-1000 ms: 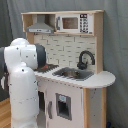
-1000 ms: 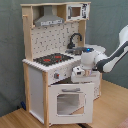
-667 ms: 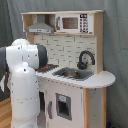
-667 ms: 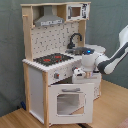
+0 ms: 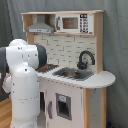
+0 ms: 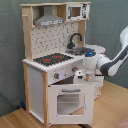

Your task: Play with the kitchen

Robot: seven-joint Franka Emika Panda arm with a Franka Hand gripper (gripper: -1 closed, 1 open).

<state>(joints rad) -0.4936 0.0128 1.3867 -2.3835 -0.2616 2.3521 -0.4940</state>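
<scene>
The kitchen is a tall white and light-wood toy with a grey hood, a pegboard back, a black faucet, a red-ringed hob and a windowed oven door. In the first exterior view its sink and faucet show beside my white arm, which hides the gripper. In the second exterior view my arm reaches in from the second exterior view's right. The gripper sits close against the front panel, just above the oven door, under the counter edge.
A microwave panel sits in the top shelf next to the hood. A grey curtain hangs behind the kitchen in both exterior views. Wooden floor lies in front of and beside the kitchen.
The gripper has moved slightly outward from the kitchen's front panel. The kitchen itself looks unchanged.
</scene>
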